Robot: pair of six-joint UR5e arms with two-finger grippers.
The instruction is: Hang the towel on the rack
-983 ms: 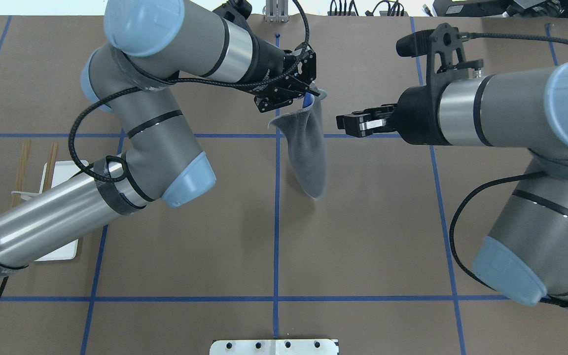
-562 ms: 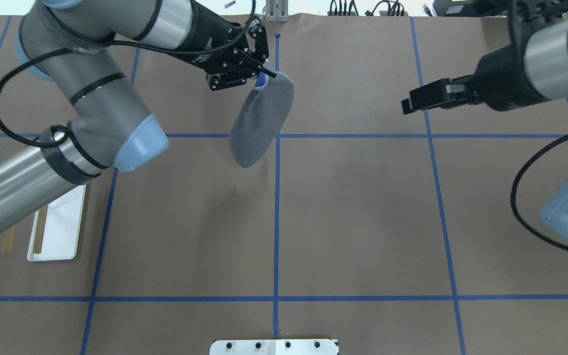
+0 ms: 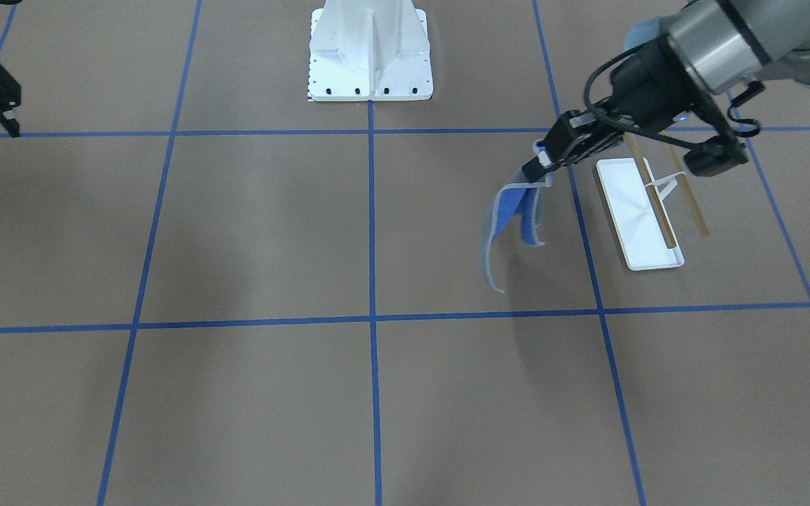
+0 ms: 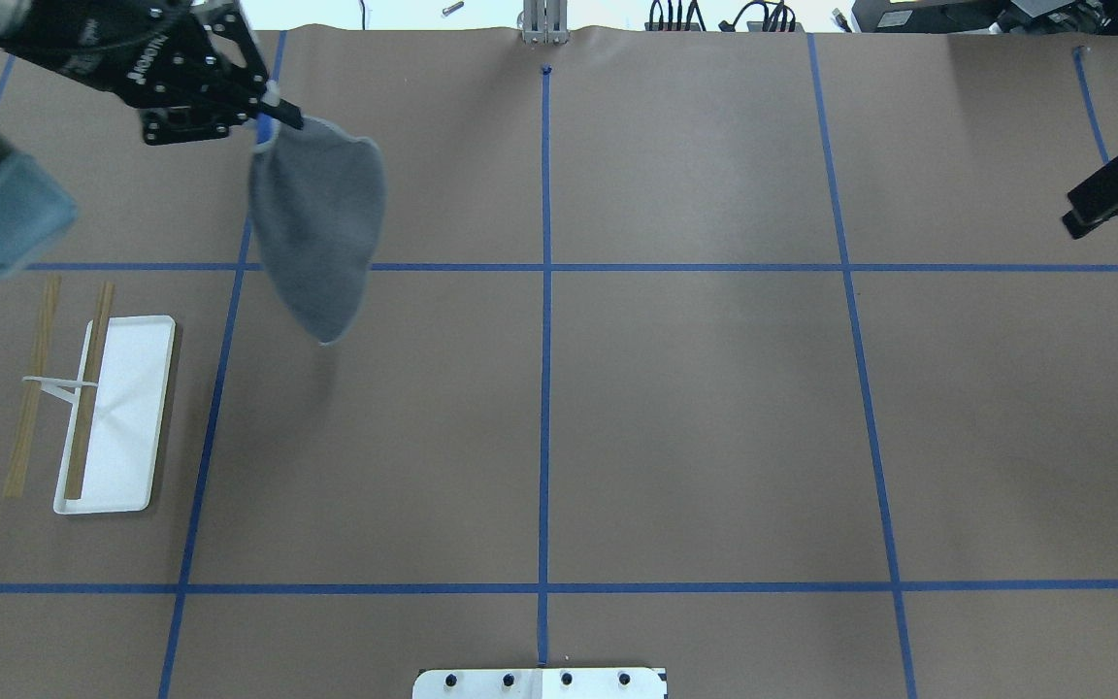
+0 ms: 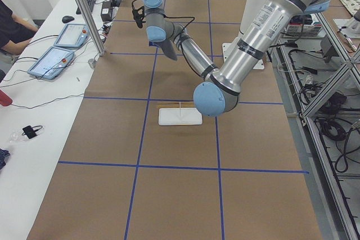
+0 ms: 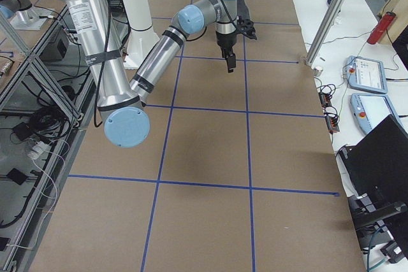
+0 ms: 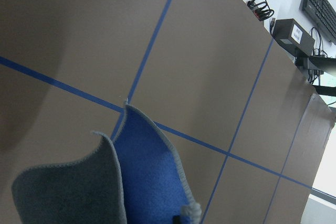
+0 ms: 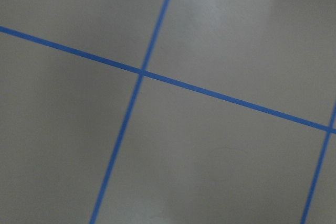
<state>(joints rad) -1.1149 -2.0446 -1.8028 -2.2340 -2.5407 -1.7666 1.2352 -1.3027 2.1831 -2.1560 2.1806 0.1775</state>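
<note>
My left gripper (image 4: 273, 109) is shut on one corner of the towel (image 4: 316, 233), which hangs free above the table and shows its dark grey face from overhead. The front-facing view shows the blue face of the towel (image 3: 510, 218) below the left gripper (image 3: 538, 167). The left wrist view shows both faces of the towel (image 7: 142, 182). The rack (image 4: 122, 408) stands on the table's left side, with two wooden rods above a white tray. It is nearer the robot than the towel and to its left, and it is bare. My right gripper (image 4: 1073, 223) is empty at the far right and looks open.
A white bolted pedestal (image 4: 540, 682) sits at the middle of the near table edge. Blue tape lines cross the brown table cover. Cables and devices lie beyond the far edge. The right wrist view shows only bare table and tape.
My left arm has swung left with the towel, from the table's centre to the far left near the rack. My right arm has drawn back to the right edge.
</note>
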